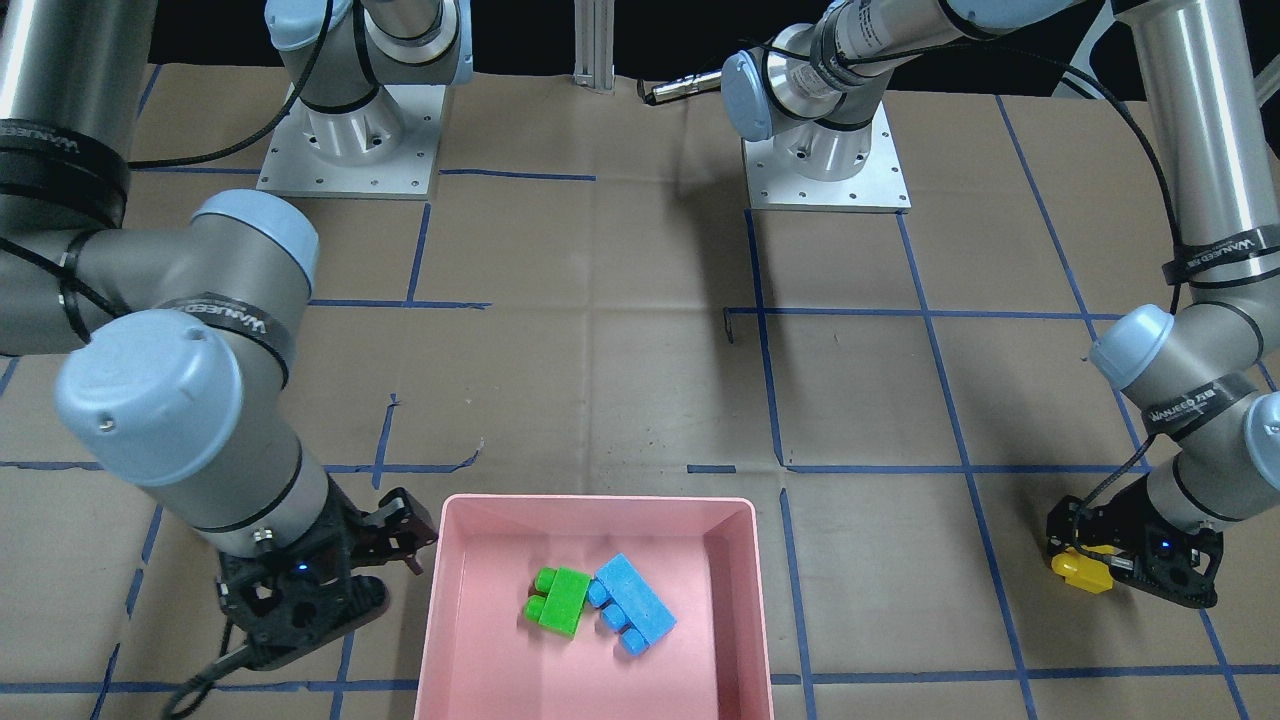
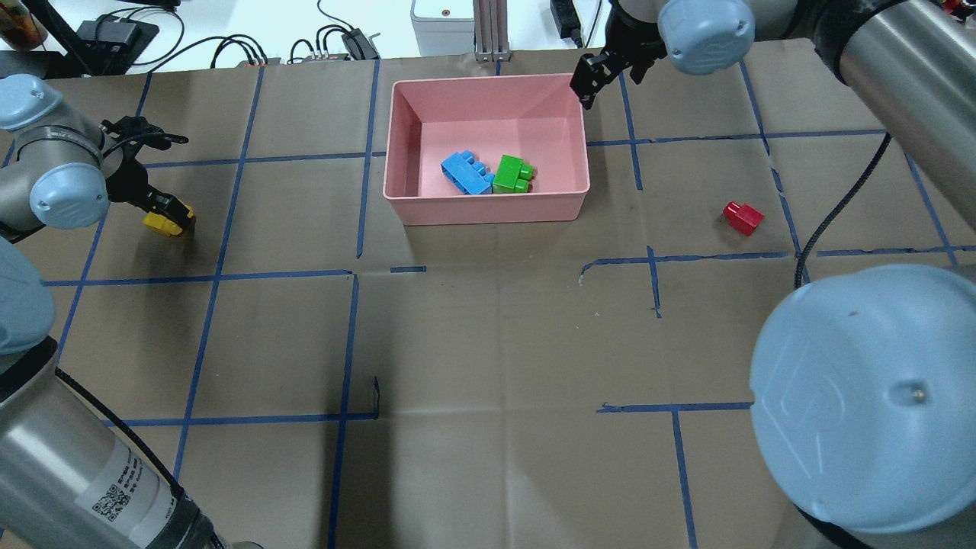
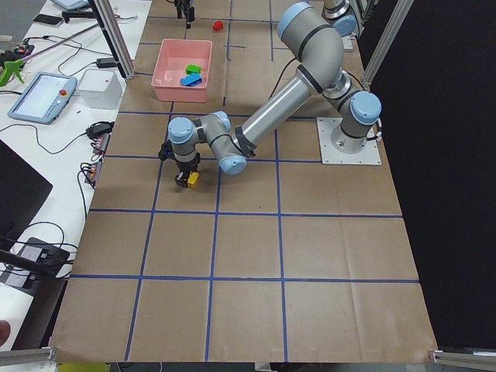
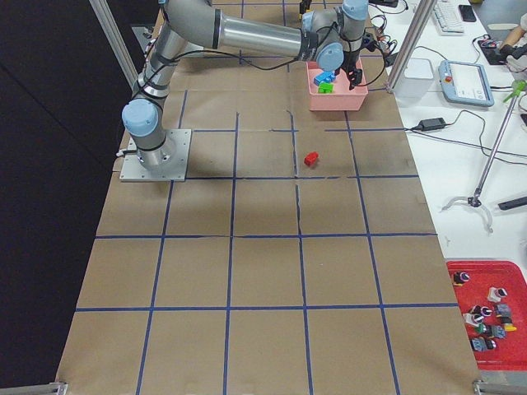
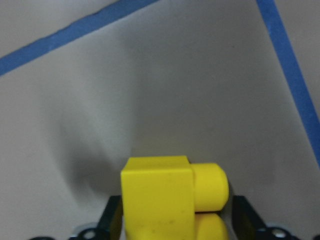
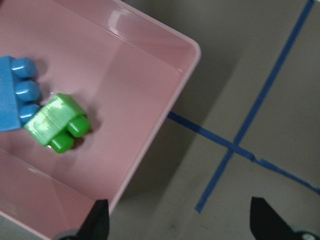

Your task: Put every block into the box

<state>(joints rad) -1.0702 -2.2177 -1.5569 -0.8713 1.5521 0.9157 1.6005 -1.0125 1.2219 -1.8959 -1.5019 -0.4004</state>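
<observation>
The pink box (image 2: pixel 488 207) stands at the table's far middle and holds the green block (image 2: pixel 511 174) and the light-blue block (image 2: pixel 467 173), side by side; they also show in the front view, green (image 1: pixel 560 598) and blue (image 1: pixel 630 603). My right gripper (image 2: pixel 591 76) is open and empty, just outside the box's right side. The red block (image 2: pixel 743 217) lies alone on the table, right of the box. My left gripper (image 2: pixel 164 217) is closing on the yellow block (image 5: pixel 172 192), low at the table, far left of the box.
Brown paper with a blue tape grid covers the table. The two arm bases (image 1: pixel 350 150) (image 1: pixel 825 160) stand at the robot's side. A white side table with a tablet (image 3: pixel 43 97) and cables runs past the box's far side.
</observation>
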